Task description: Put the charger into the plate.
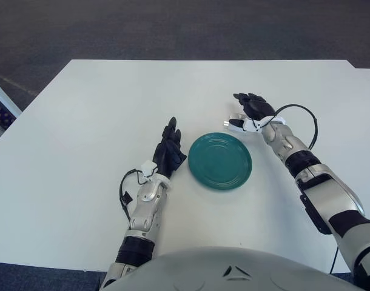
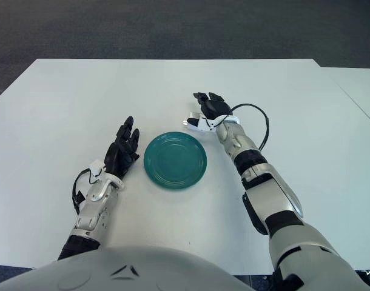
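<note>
The white charger [image 1: 236, 123] lies on the table just beyond the far right rim of the teal plate [image 1: 220, 161], which holds nothing. My right hand [image 1: 248, 108] has come down right over the charger, its black fingers spread above and behind it and covering its far side; I see no grip on it. My left hand [image 1: 168, 150] shows to the left of the plate with its fingers stretched out straight, holding nothing.
The white table [image 1: 82, 121] spreads wide around the plate. A black cable [image 1: 306, 118] loops from my right wrist. Dark carpet lies beyond the table's far edge.
</note>
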`<action>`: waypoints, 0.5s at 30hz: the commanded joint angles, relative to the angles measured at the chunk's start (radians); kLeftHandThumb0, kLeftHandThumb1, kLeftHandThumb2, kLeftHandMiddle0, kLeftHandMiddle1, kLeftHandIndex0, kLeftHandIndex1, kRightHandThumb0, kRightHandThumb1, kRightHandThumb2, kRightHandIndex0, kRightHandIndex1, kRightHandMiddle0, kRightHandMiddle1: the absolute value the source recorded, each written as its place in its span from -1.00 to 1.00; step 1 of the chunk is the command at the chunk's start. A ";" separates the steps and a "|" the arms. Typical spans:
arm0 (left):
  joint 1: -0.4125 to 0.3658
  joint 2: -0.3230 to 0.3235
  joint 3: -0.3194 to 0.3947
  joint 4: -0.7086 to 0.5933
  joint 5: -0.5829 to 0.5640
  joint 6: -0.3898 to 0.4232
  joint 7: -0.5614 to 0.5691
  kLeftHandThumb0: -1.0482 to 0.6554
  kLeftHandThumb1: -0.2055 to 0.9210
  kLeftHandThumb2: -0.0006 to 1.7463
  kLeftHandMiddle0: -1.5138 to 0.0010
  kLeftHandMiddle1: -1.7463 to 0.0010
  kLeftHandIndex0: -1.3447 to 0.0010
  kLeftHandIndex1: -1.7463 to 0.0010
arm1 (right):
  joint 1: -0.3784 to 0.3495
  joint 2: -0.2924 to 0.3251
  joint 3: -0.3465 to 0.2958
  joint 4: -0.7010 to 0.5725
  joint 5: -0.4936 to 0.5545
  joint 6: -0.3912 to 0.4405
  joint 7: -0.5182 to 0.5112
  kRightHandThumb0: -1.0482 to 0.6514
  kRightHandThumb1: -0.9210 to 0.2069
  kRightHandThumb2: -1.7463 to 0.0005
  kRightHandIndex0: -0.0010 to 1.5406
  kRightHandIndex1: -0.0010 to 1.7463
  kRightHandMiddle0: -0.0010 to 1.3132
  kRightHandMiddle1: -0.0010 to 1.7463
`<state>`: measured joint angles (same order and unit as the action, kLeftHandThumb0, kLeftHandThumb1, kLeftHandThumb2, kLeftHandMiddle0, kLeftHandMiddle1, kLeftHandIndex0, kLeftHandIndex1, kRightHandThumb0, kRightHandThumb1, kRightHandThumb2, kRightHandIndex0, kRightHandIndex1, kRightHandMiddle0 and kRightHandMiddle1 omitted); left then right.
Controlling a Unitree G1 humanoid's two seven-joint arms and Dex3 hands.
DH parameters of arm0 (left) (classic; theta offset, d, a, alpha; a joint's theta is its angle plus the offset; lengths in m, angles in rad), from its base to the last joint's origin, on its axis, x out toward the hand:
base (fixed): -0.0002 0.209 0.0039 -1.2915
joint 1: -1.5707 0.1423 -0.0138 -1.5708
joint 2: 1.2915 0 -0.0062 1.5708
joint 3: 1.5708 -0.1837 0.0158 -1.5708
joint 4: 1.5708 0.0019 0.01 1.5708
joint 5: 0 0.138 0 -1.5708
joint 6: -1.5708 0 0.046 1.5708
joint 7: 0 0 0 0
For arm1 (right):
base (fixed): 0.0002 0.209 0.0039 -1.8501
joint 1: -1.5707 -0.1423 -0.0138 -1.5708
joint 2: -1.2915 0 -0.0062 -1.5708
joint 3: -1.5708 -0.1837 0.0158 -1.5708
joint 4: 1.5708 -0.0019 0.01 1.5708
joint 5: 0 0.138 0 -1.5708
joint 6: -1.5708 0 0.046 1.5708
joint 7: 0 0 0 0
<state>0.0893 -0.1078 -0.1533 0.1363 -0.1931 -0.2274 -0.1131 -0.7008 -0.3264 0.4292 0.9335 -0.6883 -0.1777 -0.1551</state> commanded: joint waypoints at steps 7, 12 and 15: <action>0.019 -0.033 -0.002 -0.007 -0.022 0.003 -0.018 -0.93 1.00 0.47 1.00 1.00 1.00 1.00 | -0.027 0.001 0.004 0.057 0.004 0.030 -0.026 -0.90 -1.00 0.23 -0.87 -0.99 -1.00 -0.71; 0.023 -0.027 -0.011 -0.031 0.021 0.032 0.022 -0.94 1.00 0.46 1.00 1.00 1.00 1.00 | -0.021 0.002 0.003 0.060 0.012 0.024 -0.024 -0.90 -1.00 0.21 -0.87 -0.99 -1.00 -0.71; 0.024 -0.024 -0.014 -0.044 0.040 0.055 0.037 -0.96 1.00 0.46 1.00 1.00 1.00 1.00 | -0.019 0.002 0.004 0.059 0.014 0.021 -0.023 -0.90 -1.00 0.20 -0.88 -1.00 -1.00 -0.72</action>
<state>0.1001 -0.1066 -0.1640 0.1098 -0.1734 -0.2000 -0.1008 -0.7089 -0.3260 0.4311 0.9857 -0.6802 -0.1531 -0.1705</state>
